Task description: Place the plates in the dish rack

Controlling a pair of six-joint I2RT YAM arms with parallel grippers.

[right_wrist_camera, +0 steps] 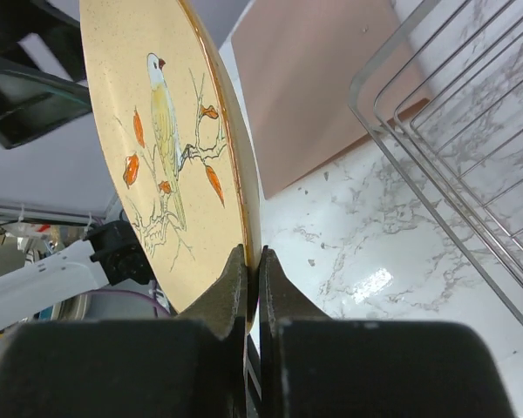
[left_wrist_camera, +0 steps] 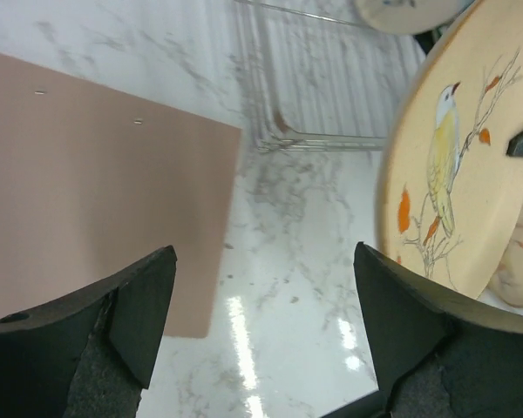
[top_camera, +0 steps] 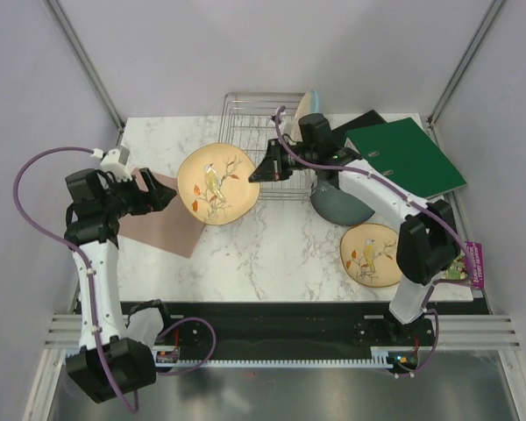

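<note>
My right gripper (top_camera: 258, 170) is shut on the right rim of a cream-yellow bird plate (top_camera: 216, 184) and holds it off the table, left of the dish rack (top_camera: 256, 132). In the right wrist view the fingers (right_wrist_camera: 235, 287) pinch the rim of that plate (right_wrist_camera: 166, 148), with the rack (right_wrist_camera: 471, 139) to the right. My left gripper (top_camera: 168, 198) is open and empty, just left of the held plate (left_wrist_camera: 458, 165). A cream plate with a light-blue part (top_camera: 312, 103) stands at the rack's back right. The dark slate-blue plate (top_camera: 340, 207) and the second bird plate (top_camera: 371, 254) lie on the table at the right.
A brown mat (top_camera: 162, 226) lies on the marble table under my left gripper and shows in the left wrist view (left_wrist_camera: 87, 174). A green ring binder (top_camera: 408, 156) lies at the back right. A purple packet (top_camera: 473, 263) sits at the right edge.
</note>
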